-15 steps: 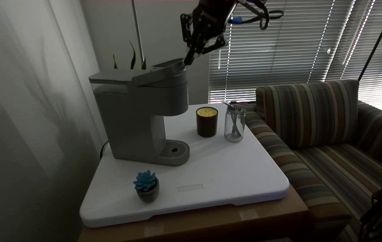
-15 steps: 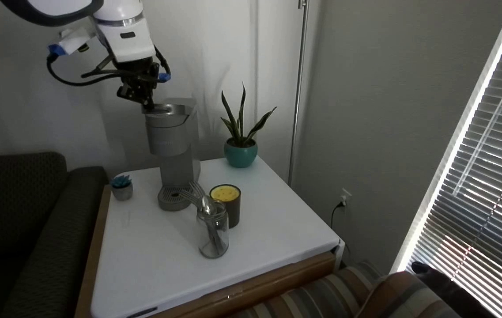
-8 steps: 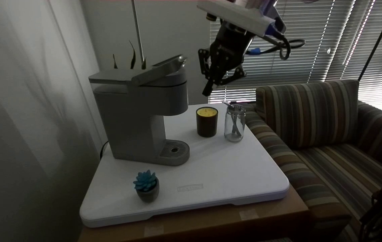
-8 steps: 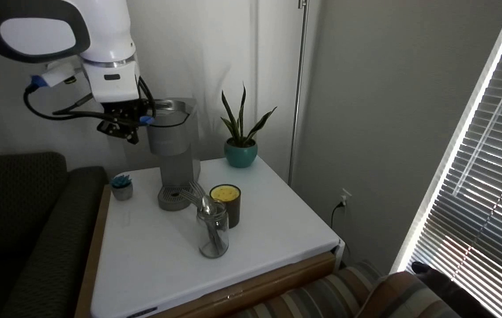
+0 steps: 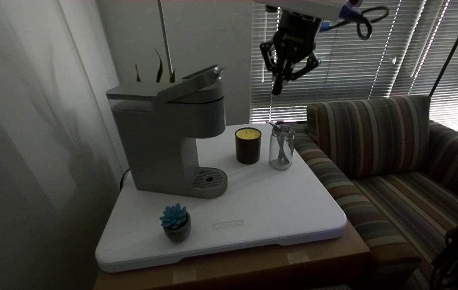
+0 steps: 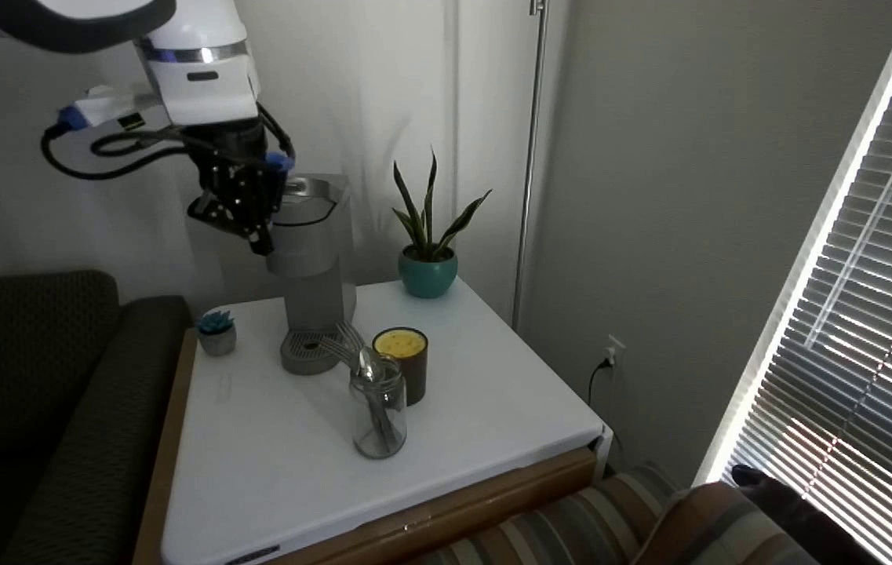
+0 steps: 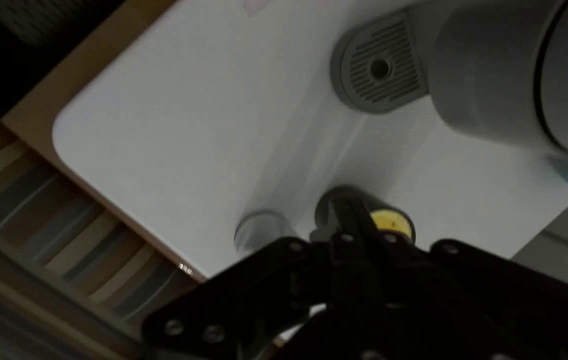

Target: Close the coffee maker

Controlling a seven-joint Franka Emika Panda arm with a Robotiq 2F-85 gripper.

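The coffee maker [image 5: 160, 137], a tall grey machine, stands at the left of the white table in an exterior view. It also shows in an exterior view [image 6: 312, 251] and in the wrist view [image 7: 483, 75]. Its lid [image 5: 190, 84] is tilted up, with a dark gap below its front end. My gripper [image 5: 278, 92] is shut and empty, hanging in the air in front of the brew head, apart from the lid. It shows in an exterior view [image 6: 260, 242] partly in front of the machine. In the wrist view the gripper [image 7: 354, 202] points down with its fingers together over the candle.
A dark candle jar [image 5: 248, 147] and a glass jar with cutlery [image 5: 281, 151] stand in front of the machine. A small blue succulent [image 5: 176, 225] stands beside it. A plant in a teal pot [image 6: 427, 275] is behind. A striped armchair [image 5: 367, 137] adjoins the white table [image 5: 277, 209].
One second ago my gripper touched the lid's front end. It has since moved away from the machine, first lower, then up again. The lid's front end now sits slightly higher.
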